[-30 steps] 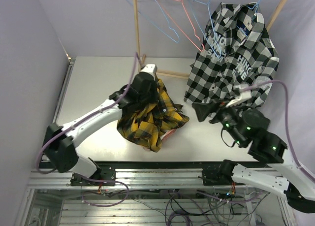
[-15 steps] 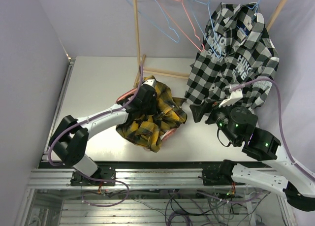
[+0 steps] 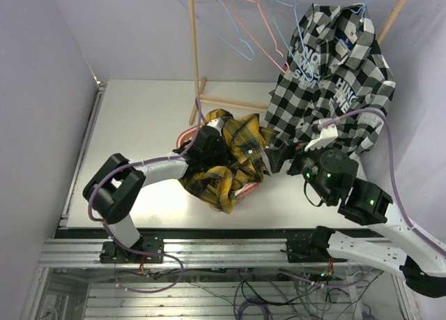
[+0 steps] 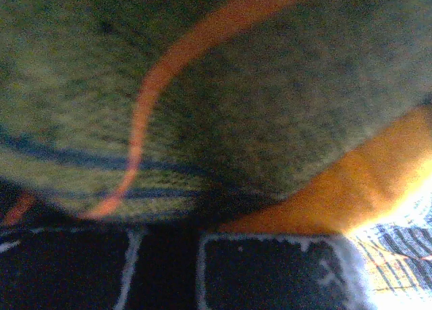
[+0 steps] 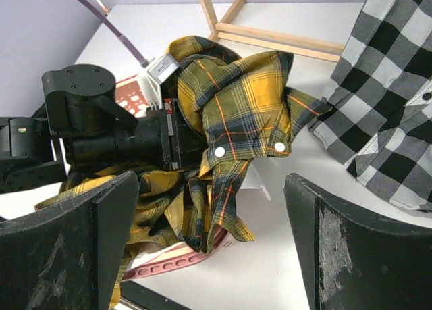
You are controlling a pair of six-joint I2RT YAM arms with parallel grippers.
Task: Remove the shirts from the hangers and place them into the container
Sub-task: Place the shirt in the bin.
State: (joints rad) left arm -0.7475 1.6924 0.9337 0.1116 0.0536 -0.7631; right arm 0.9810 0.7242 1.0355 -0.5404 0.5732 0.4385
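I counted two shirts in plain view. The yellow plaid shirt (image 3: 233,163) lay heaped over the single basket (image 3: 245,192), and the checked shirt (image 3: 334,76) hung on the rack (image 3: 193,55). There were four hangers (image 3: 251,31), three of them bare. The left gripper (image 5: 177,138) was closed and buried in the plaid; I could not confirm a pinch. The right gripper (image 5: 212,236) stood wide and empty beside the heap.

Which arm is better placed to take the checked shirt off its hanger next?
Probably right: the right gripper is open, empty, beside the hanging checked shirt; the left gripper is shut on the yellow plaid shirt over the basket.

Lilac walls (image 3: 42,55) surround a pale, perhaps metal table (image 3: 139,118); wooden rack (image 3: 193,55) behind.
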